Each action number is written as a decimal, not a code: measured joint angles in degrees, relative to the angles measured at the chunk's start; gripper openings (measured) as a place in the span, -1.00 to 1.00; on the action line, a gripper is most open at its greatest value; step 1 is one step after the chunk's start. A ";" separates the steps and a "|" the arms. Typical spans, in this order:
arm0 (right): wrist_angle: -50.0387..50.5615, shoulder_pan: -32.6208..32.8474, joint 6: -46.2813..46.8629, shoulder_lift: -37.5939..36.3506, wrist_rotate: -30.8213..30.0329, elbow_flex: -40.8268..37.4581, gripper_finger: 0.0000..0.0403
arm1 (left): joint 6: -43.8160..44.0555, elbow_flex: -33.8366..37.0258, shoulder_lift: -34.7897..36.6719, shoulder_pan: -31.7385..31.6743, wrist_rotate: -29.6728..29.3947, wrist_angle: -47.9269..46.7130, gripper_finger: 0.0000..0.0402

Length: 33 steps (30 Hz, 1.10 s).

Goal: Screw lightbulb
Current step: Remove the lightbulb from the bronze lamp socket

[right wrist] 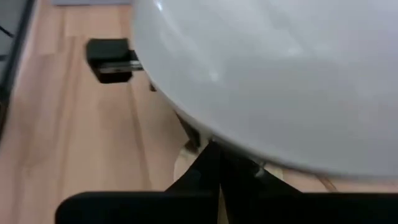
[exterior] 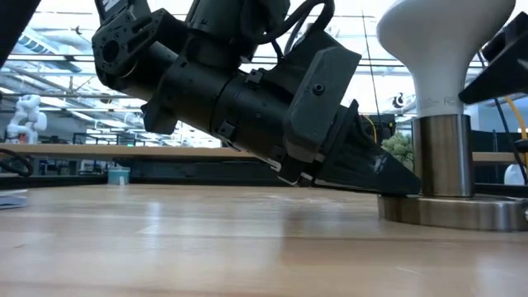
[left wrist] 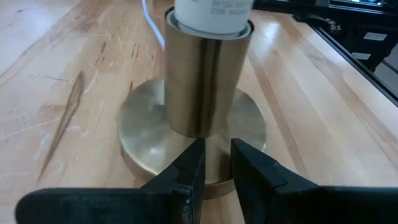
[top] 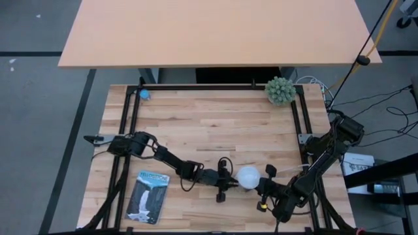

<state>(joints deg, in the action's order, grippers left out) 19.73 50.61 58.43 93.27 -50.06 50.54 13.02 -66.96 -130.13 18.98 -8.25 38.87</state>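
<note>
Lightbulb: upright, neck seated in the brass socket cylinder on a round brass base, near the table's front edge.
Left gripper: low on the wooden table, 2 fingers a narrow gap apart, tips at the base's rim, holding nothing.
Right gripper: fingers closed together just beside the bulb's globe, gripping nothing.

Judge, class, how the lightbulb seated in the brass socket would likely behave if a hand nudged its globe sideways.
The lightbulb looks smooth and rounded, so fingers would probably slip on it. It seems top-heavy above the narrow socket, yet the wide flat base likely resists tipping. The globe is probably thin-walled, so a hard nudge may crack it.
</note>
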 joint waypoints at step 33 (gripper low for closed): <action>17.10 1.97 26.23 -0.28 18.57 -0.07 -0.77 | 0.04 0.04 0.07 -0.17 0.06 -0.79 -0.59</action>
<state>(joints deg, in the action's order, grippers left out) 36.82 52.58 84.66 92.99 -31.49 50.48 13.06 -66.92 -130.06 18.81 -8.19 38.09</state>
